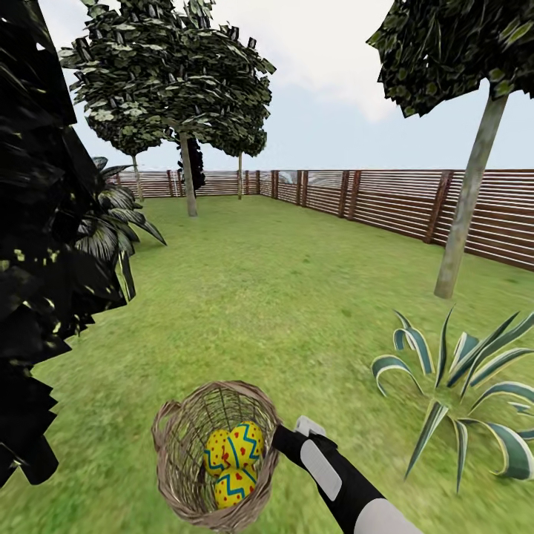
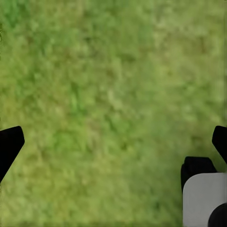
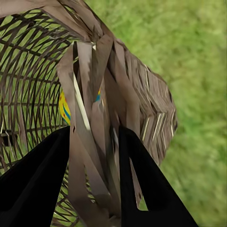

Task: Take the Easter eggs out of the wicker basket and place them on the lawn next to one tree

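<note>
With the right gripper point(image 3: 92, 184) pinching the basket point(image 1: 178, 452) rim (eggs point(image 1: 233, 456) inside), jolts could spill them.

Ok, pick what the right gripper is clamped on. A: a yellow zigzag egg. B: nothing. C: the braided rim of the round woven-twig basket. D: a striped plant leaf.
C: the right gripper has one finger inside and one outside the round woven-twig basket's braided rim, closed on it; the yellow zigzag eggs lie loose inside.
</note>
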`<state>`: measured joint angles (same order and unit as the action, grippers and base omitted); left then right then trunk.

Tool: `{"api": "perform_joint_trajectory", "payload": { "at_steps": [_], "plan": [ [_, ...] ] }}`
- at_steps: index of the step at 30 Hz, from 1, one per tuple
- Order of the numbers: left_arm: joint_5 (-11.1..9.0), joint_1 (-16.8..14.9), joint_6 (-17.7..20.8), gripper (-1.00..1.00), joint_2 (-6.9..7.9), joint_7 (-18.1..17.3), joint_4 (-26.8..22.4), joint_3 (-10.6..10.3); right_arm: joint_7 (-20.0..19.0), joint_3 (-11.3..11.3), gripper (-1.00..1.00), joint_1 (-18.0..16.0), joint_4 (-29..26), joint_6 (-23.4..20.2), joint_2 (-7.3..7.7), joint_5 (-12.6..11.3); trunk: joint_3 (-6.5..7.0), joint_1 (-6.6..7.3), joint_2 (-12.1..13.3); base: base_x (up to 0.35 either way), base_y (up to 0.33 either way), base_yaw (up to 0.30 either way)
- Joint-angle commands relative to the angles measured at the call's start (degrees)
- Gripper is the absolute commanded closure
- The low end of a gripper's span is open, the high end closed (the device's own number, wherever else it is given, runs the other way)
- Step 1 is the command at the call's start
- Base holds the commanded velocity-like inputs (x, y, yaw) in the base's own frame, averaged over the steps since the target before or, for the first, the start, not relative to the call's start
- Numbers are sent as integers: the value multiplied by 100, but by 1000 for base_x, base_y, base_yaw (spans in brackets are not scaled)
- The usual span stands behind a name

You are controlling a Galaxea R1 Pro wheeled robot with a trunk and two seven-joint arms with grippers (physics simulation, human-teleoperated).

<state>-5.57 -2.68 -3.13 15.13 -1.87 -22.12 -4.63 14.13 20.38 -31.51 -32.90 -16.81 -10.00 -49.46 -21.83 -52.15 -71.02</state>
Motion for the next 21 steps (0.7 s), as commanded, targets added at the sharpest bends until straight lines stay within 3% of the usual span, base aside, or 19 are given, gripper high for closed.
{"api": "perform_joint_trajectory", "payload": {
  "at_steps": [1,21],
  "plan": [
    [-58,-4,-21,-100,7,2,5,-47,46,10,100,-5,-14,-6,0,-47,12,23,37,0,0,0],
    [-49,-4,6,-100,3,-6,33,-64,46,1,100,-5,-14,1,0,-47,371,462,839,0,0,0]
  ]
}}
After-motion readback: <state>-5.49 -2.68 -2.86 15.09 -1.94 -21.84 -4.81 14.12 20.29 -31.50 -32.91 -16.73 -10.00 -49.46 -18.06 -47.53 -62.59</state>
